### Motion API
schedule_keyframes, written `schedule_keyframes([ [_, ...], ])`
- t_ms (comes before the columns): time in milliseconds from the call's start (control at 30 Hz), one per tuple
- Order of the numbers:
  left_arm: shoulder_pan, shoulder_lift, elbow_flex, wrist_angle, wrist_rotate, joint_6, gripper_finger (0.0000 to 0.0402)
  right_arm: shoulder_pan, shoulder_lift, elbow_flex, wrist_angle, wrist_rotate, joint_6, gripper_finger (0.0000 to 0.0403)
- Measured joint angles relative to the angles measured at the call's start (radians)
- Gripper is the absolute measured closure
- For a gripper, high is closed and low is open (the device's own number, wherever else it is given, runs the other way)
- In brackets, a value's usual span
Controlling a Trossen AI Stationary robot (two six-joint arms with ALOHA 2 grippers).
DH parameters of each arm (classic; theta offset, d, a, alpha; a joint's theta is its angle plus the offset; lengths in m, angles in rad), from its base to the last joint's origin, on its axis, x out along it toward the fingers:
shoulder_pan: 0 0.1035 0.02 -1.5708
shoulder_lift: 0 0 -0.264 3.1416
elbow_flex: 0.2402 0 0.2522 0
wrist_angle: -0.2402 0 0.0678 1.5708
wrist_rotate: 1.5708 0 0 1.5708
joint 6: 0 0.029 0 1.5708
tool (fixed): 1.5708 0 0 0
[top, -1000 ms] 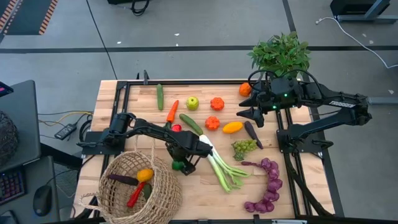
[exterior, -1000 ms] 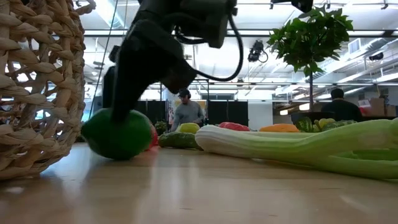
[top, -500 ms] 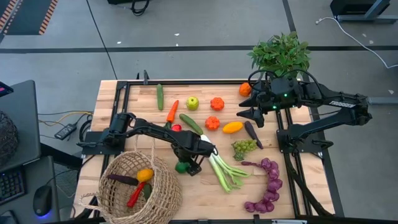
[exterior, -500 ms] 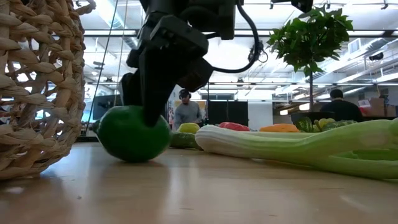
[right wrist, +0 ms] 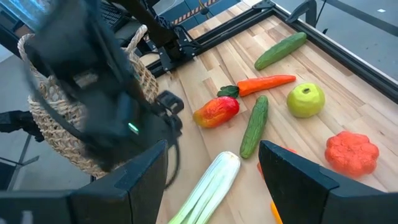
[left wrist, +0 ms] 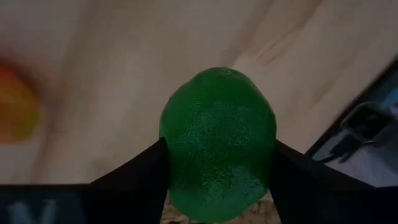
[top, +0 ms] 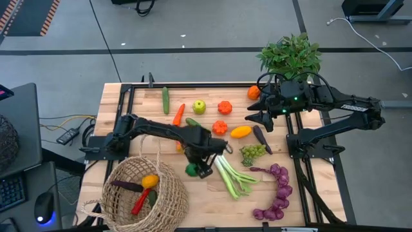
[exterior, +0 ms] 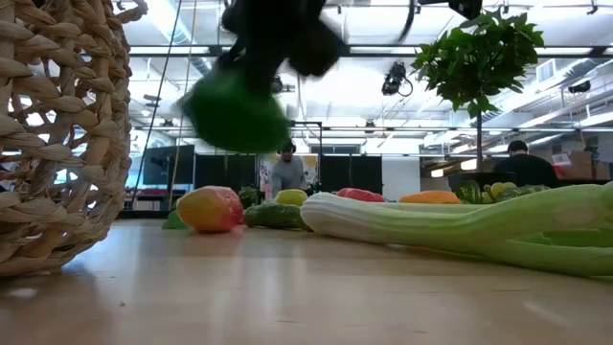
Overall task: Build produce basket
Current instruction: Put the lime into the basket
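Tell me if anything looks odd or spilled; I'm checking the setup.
Nothing stands out. The basket sits upright with produce inside, the rest lies loose on the table, and the left end effector holds a green fruit lifted.

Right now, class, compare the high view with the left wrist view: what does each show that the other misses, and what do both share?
Only the high view shows the basket already holding produce, the leek, the purple onions, the plant, and the right gripper open and waiting above the far right of the table. Only the left wrist view shows both dark fingers pressed against the fruit's sides. Both show the left gripper clamped on the green fruit over the wooden table.
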Motion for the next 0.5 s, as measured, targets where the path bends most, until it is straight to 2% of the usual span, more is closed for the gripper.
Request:
schedule_keyframes([
  [133,0.008,-0.002,0.222,-0.076,-0.092,0.022,0.0161,0.000,0.000,0.000,0.000,0.000,0.000,0.0147],
  [267,-0.003,-0.005,0.431,-0.177,-0.136,-0.004,0.0165,0.000,0.000,0.000,0.000,-0.002,0.000,0.0147],
  [333,-0.024,-0.072,0.381,-0.155,-0.144,-0.039,0.0167,0.000,-0.002,0.000,-0.002,-0.008,0.000,0.0147],
  [500,-0.103,-0.169,0.321,-0.266,-0.175,-0.055,0.0162,0.000,-0.002,0.000,-0.011,-0.012,-0.003,0.0147],
])
